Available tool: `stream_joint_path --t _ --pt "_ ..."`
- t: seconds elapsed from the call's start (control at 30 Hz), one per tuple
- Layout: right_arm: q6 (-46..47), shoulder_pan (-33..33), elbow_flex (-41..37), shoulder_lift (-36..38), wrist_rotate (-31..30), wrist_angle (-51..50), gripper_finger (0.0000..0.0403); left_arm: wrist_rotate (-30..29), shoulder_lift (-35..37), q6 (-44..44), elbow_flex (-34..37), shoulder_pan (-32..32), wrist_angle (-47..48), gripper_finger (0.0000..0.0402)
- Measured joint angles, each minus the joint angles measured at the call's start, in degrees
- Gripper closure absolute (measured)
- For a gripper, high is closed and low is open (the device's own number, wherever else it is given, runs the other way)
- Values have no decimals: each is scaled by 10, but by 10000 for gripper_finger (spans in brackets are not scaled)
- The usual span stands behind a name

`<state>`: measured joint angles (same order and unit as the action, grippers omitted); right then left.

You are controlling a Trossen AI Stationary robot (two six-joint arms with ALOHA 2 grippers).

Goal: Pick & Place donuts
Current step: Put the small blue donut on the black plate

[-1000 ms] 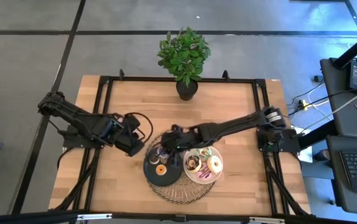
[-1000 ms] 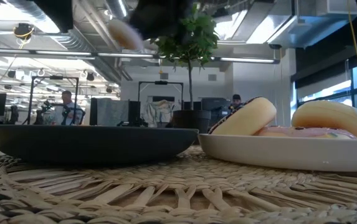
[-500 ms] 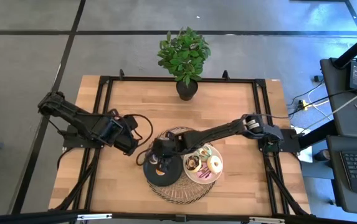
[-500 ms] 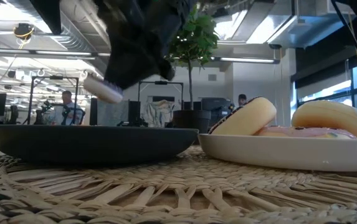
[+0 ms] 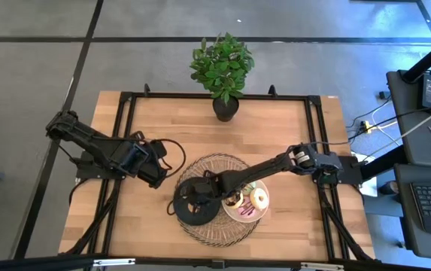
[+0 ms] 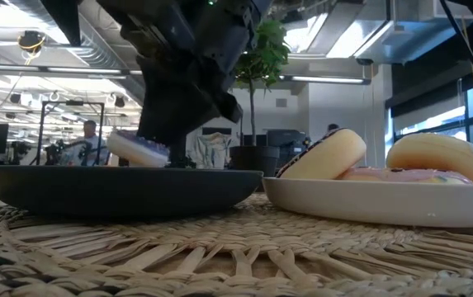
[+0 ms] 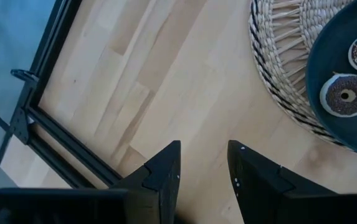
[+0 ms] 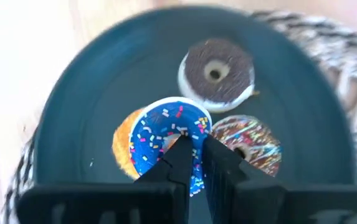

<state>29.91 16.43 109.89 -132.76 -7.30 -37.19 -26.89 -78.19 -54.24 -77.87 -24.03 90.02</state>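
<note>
Gripping blue donut (image 8: 166, 134), right hand (image 8: 192, 152), black plate (image 8: 78, 106)

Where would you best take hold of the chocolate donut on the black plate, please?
Probably from straight above, one finger in the hole and one outside the ring. The chocolate donut lies flat on the black plate, apart from the other donuts, so its side towards the plate's rim looks freest. The right gripper already pinches the blue donut this way.
</note>
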Motion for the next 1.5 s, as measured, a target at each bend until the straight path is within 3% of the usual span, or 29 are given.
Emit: stream_joint_path --t 0.13,0.93,1.3,1.5 --pt "1 0 0 1 -36 4 370 0 0 0 0 0 0 274" --pt "15 0 0 1 -21 14 368 0 0 -5 0 0 0 274" --pt "30 0 0 1 -21 13 284 4 0 -5 0 0 0 274" --pt "31 0 0 1 -21 13 261 12 0 -21 0 -4 0 274"
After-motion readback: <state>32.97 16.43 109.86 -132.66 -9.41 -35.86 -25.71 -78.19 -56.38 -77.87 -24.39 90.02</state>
